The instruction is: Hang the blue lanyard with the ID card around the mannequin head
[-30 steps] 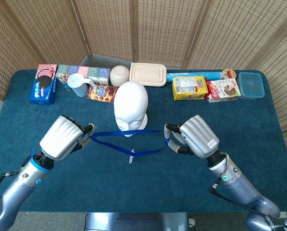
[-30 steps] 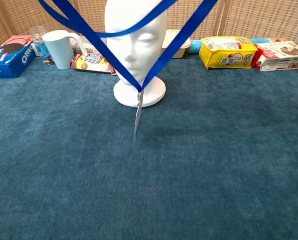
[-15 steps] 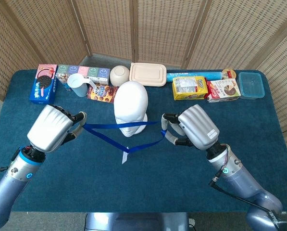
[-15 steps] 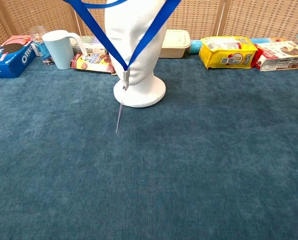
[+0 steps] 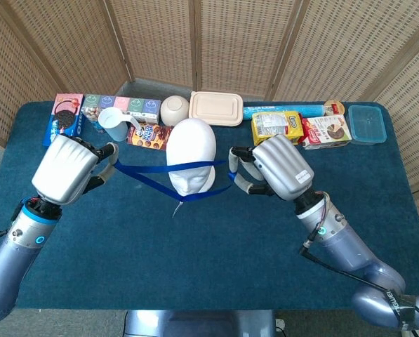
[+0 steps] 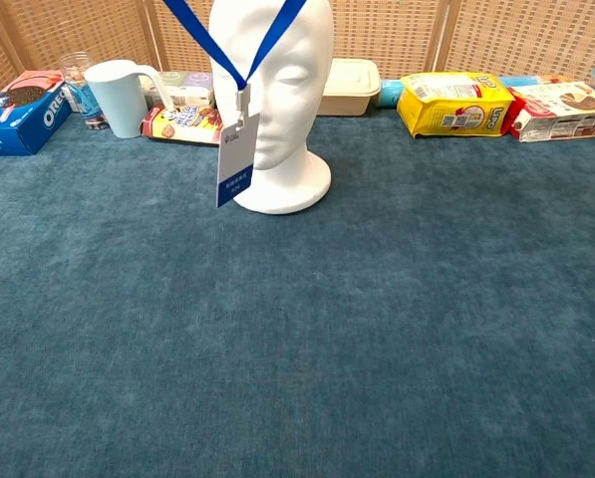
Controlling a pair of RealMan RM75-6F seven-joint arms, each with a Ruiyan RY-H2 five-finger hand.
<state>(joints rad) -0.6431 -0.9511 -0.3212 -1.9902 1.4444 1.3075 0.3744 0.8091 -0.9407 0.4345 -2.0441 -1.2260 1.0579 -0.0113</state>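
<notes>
My left robot hand (image 5: 70,168) grips one end of the blue lanyard (image 5: 149,179) at nine o'clock of the mannequin head (image 5: 191,158), and my right robot hand (image 5: 269,168) holds the other end at three o'clock, fingers curled around the ribbon. The loop is stretched between them across the head's face, one strand over the upper face and one sagging below the chin. The ID card (image 6: 236,157) dangles from the lanyard beside the face, at the head's nine o'clock in the chest view.
</notes>
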